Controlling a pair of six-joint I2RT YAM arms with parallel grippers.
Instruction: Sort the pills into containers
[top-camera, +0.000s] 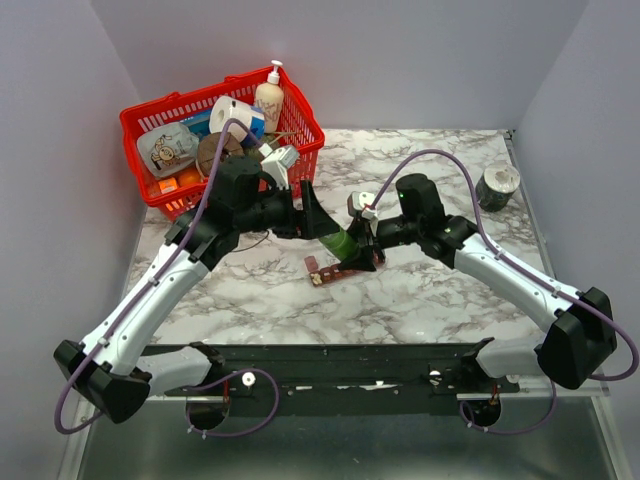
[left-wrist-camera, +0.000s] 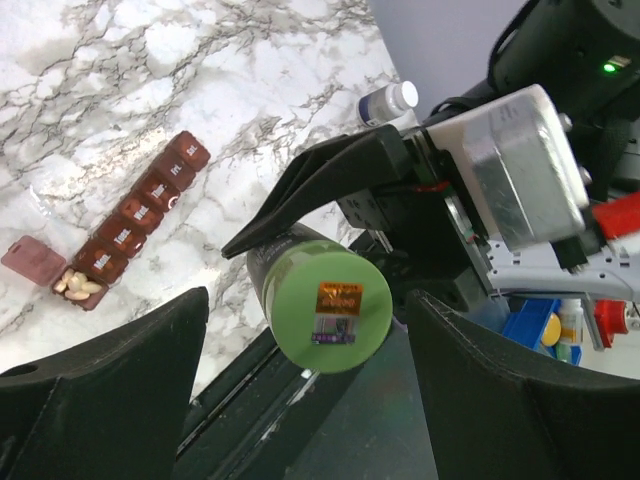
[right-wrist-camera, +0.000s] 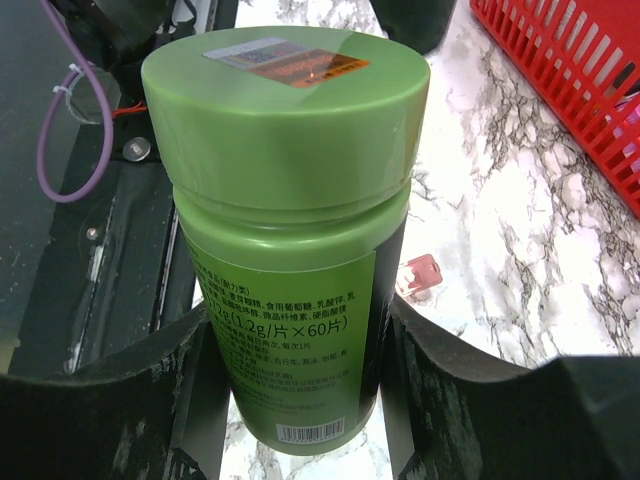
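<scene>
So the green bottle (right-wrist-camera: 290, 200) is being clamped around its body by the right gripper (right-wrist-camera: 295, 350), with a black finger pressed on each side. The lid is on, and it's being pointed at the left gripper (left-wrist-camera: 308, 298). The bottle is being held up off the marble table (top-camera: 450, 300), tilted over instead of upright.

The left gripper is being closed from wide open, one finger either side of the lid. In the left wrist view there's a clear gap on both sides, so nothing is being touched or gripped by it.

The pill organizer (left-wrist-camera: 140, 215), a dark red-brown strip of little compartments, is lying flat on the table near the middle, right by the bottle in the top view. The end compartment is being left open with its flap (left-wrist-camera: 30, 255) folded out, and a few pale pills (left-wrist-camera: 78, 284) are sitting in it. The other lids look shut.

Other stuff: a red basket (top-camera: 195, 92) packed with odds and ends is sitting at the far left corner, a round canister with a pale top is at the far right, and a small white-capped bottle (left-wrist-camera: 385, 100) is being partly hidden behind the right arm.
</scene>
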